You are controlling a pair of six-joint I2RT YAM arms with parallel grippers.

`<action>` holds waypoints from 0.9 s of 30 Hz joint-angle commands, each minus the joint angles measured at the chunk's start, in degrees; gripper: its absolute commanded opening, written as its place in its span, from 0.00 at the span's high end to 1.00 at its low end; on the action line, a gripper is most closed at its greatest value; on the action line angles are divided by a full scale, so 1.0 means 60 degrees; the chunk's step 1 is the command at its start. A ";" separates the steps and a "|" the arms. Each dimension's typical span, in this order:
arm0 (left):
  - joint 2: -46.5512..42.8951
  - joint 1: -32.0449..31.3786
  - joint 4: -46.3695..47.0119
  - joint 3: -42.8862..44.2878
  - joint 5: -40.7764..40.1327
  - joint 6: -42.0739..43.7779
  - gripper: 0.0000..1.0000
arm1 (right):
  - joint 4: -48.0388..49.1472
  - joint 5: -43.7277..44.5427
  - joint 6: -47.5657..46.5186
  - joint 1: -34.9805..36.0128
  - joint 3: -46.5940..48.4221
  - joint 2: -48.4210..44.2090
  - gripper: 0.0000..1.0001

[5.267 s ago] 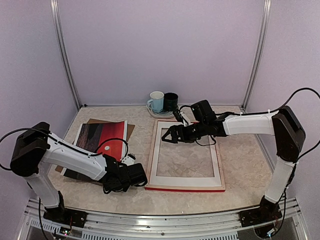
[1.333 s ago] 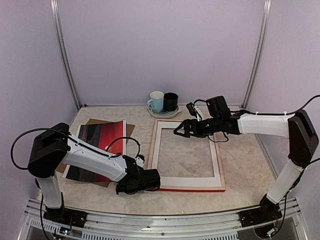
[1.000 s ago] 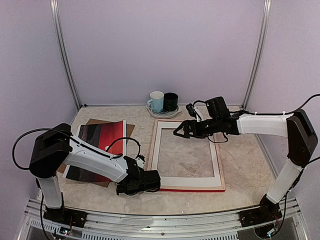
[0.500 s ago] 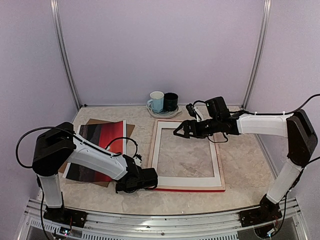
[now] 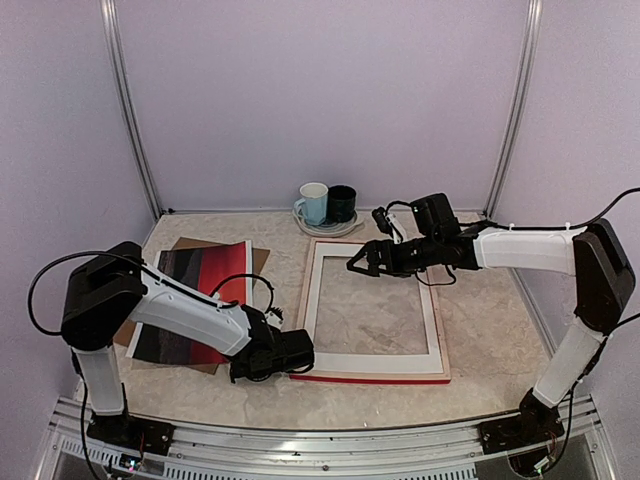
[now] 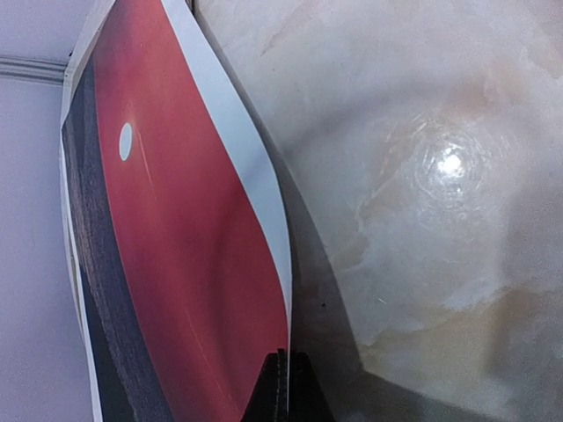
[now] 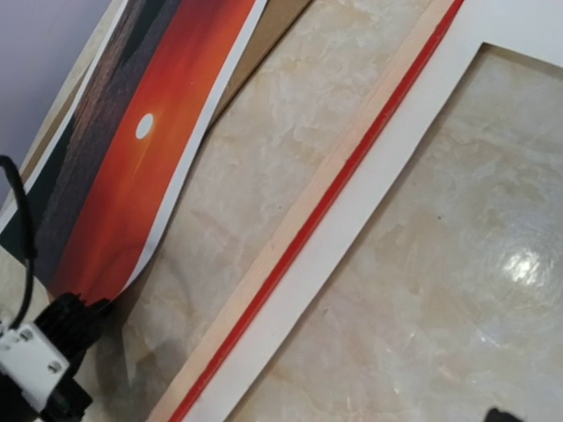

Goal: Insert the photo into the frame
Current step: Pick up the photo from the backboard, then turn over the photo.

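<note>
From above, the left jaws are sitting low in the picture, just left of centre, pressed together on the lower right corner of the photo (image 5: 205,285). The photo is lying in the left half, red sky and white sun facing up, over a brown board (image 5: 262,262) that is peeking out at its top and right. The frame (image 5: 372,378) is lying flat right of centre, apart from the photo, with a white mat (image 5: 370,361) inside it and bare table (image 5: 485,320) showing through the opening. The right jaws are hanging spread over the frame's upper left part; whether they are touching it I cannot tell. A pale mug (image 5: 313,203) and a dark mug (image 5: 342,203) are standing on a plate (image 5: 322,229) at top centre.

In the left wrist view the photo (image 6: 193,264) is filling the left side and bowing up off the table (image 6: 422,220). Its white border is running down to bottom centre, where the fingertips (image 6: 271,396) are pinching its edge.

In the right wrist view the photo (image 7: 132,167) is curving from the top down to the lower left, where the left jaws are gripping its corner. The board (image 7: 277,35) is showing beside it at the top. The frame's wood-and-red edge (image 7: 327,195) is crossing the picture diagonally, with the mat (image 7: 361,189) just right of it.
</note>
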 commanded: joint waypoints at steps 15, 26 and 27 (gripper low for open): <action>-0.2461 -0.0523 0.0189 0.1137 0.0437 0.0387 1.00 | -0.0522 0.0320 -0.0271 -0.0337 -0.0126 -0.0894 0.01; -0.3184 -0.0836 0.0696 0.1891 0.1069 0.0920 1.00 | -0.0620 0.0365 -0.0334 -0.0793 -0.0546 -0.1493 0.01; -0.3229 -0.0843 0.0772 0.1944 0.1202 0.0959 1.00 | -0.0618 0.0354 -0.0341 -0.0845 -0.0586 -0.1546 0.01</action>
